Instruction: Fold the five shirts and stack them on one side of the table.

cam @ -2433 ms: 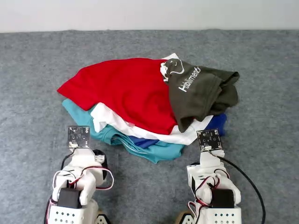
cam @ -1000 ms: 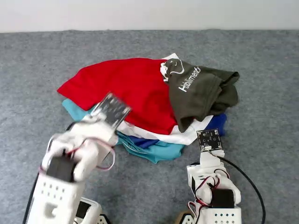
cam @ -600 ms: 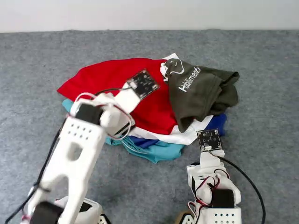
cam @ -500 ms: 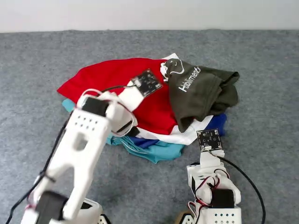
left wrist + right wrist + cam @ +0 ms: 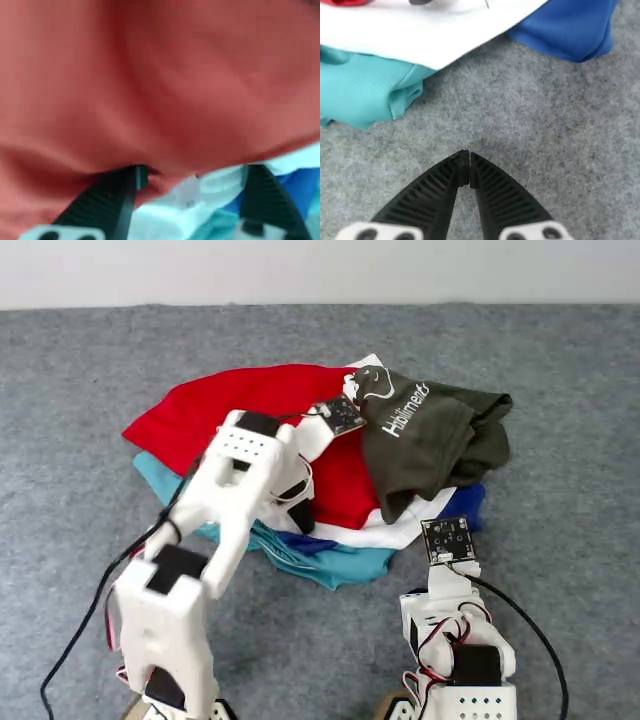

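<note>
Five shirts lie in a loose pile at mid-table: a red shirt [image 5: 250, 410] on top, a dark olive shirt [image 5: 430, 435] draped at the right, and a white shirt [image 5: 390, 533], a blue shirt [image 5: 468, 502] and a teal shirt [image 5: 340, 562] beneath. My left gripper [image 5: 192, 180] is open, low over the red shirt [image 5: 175, 75] at its near hem, where the white shirt [image 5: 210, 192] shows underneath. My right gripper [image 5: 469, 170] is shut with nothing in it. It hovers over bare carpet just short of the teal shirt [image 5: 365, 90] and the blue shirt [image 5: 565, 30].
Grey carpet [image 5: 560, 540] covers the table, with open room left, right and in front of the pile. The left arm [image 5: 230, 500] stretches over the pile's near left part. The right arm [image 5: 455, 640] sits folded at the front edge.
The left arm rose from its folded rest and swung forward and right over the pile, ending at the red shirt's near hem. The right arm and the shirts stayed put.
</note>
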### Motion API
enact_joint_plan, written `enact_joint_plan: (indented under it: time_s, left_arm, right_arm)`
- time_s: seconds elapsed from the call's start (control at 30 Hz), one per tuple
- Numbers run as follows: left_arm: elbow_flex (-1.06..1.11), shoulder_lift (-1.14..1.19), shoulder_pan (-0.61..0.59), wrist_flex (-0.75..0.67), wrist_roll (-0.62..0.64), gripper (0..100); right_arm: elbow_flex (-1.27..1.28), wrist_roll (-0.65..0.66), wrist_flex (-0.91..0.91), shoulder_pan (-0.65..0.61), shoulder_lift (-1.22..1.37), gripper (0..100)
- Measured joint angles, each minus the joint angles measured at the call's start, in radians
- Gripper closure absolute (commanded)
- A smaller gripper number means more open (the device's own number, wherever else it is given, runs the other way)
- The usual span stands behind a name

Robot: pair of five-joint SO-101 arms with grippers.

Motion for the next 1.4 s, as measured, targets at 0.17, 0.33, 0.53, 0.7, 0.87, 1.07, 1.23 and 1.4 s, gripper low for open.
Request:
enact_joint_plan:
  time_s: [0.17,0.33,0.53,0.7,0.87,1.07,1.23,1.4]
  left_arm:
    - [-0.137,0.138,0.005,0.041,-0.002,93]
    - [-0.198,0.178,0.011,0.098,-0.008,99]
    - [-0.258,0.123,-0.026,0.192,0.035,99]
    - [-0.33,-0.069,-0.133,0.247,0.101,99]
    - [-0.396,-0.264,-0.241,0.261,0.149,99]
    - [-0.47,-0.408,-0.425,0.261,0.155,99]
    - [-0.534,-0.425,-0.635,0.261,0.155,99]
    - [-0.552,-0.425,-0.861,0.25,0.117,99]
  right_arm:
    - [0.0,0.0,0.0,0.0,0.0,99.0]
    - [0.0,0.0,0.0,0.0,0.0,99.0]
    - [0.0,0.0,0.0,0.0,0.0,99.0]
    - [0.0,0.0,0.0,0.0,0.0,99.0]
    - [0.0,0.0,0.0,0.0,0.0,99.0]
    - [0.0,0.0,0.0,0.0,0.0,99.0]
    - [0.0,0.0,0.0,0.0,0.0,99.0]
    - [0.0,0.0,0.0,0.0,0.0,99.0]
